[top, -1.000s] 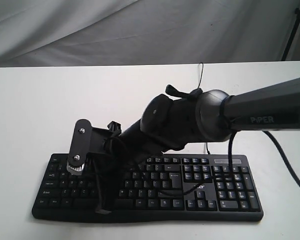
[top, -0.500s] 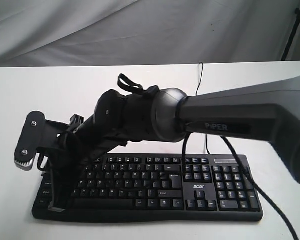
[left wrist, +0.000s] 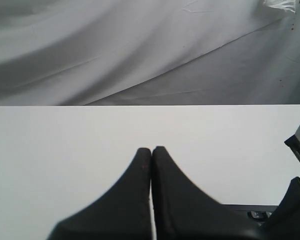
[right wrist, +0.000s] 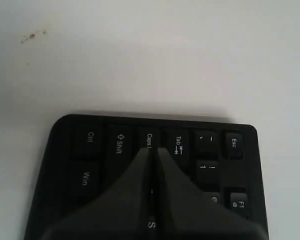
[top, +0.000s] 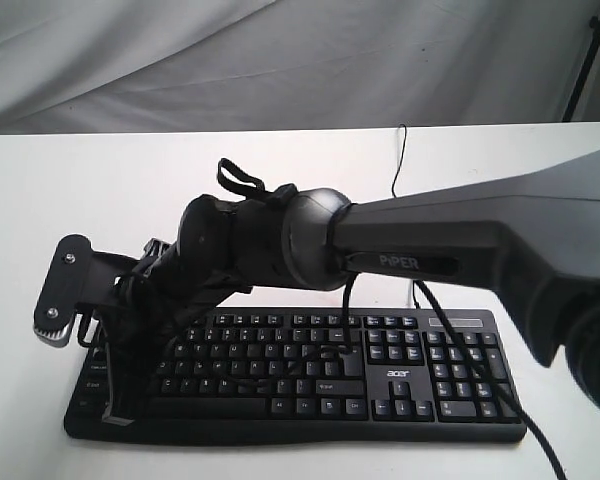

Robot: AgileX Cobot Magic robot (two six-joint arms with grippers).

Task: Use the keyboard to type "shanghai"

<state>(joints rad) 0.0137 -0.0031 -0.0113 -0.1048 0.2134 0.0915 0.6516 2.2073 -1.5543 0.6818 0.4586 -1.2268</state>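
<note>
The left tool point(left wrist: 151, 150) is pinched fully closed and empty, with only bare tabletop point(left wrist: 65, 150) ahead of its tips; the keyboard point(top: 450, 385) lies back beside its fingers, barely in sight. The right tool point(right wrist: 152, 151) is likewise closed on nothing, its joined tips over the keyboard's left end: the Caps Lock key point(right wrist: 149, 138) is just ahead of them and the S legend point(right wrist: 151, 224) beneath its fingers. Whether they touch a key I cannot tell. The keyboard looks stiff, light plastic, apt to slide on the smooth tabletop; it wants no grasp, only a gentle straight-down press on one keycap's centre.
</note>
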